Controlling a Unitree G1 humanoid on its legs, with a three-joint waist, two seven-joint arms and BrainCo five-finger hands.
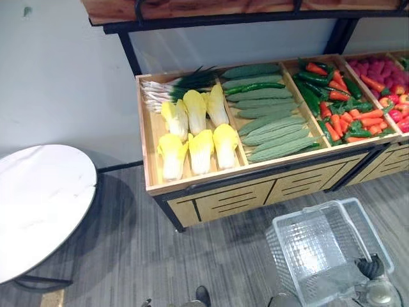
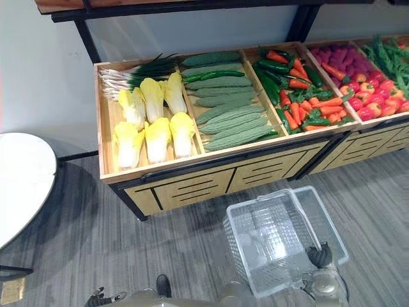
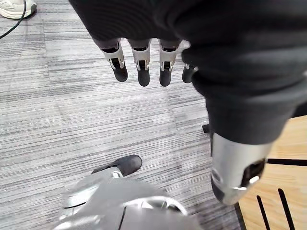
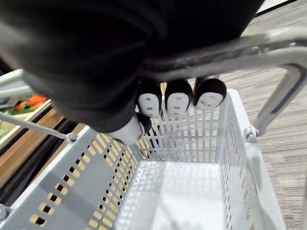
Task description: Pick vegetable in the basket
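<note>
Right wrist view: we read the right hand (image 4: 178, 101) with its fingers curled round the grey handle (image 4: 268, 50) of the white perforated basket (image 4: 86, 187). Left wrist view: we read the left hand (image 3: 143, 67) with its fingers straight and relaxed, holding nothing, over the grey striped floor (image 3: 72, 124). From the head views we locate the basket at the robot's lower right, in front of the wooden display stand (image 1: 255, 188) and apart from it. A round white table (image 1: 38, 198) stands at the left, near the stand. The vegetables lie in the stand's compartments. The left compartment holds yellow-white cabbages (image 1: 199, 150) in two rows, with spring onions (image 1: 172, 86) behind them. The next compartment holds pale green gourds (image 1: 275, 137) at the front and darker cucumbers (image 1: 252, 70) at the back. Further right, we see carrots (image 1: 348, 118) mixed with red and green peppers (image 1: 310, 96).
</note>
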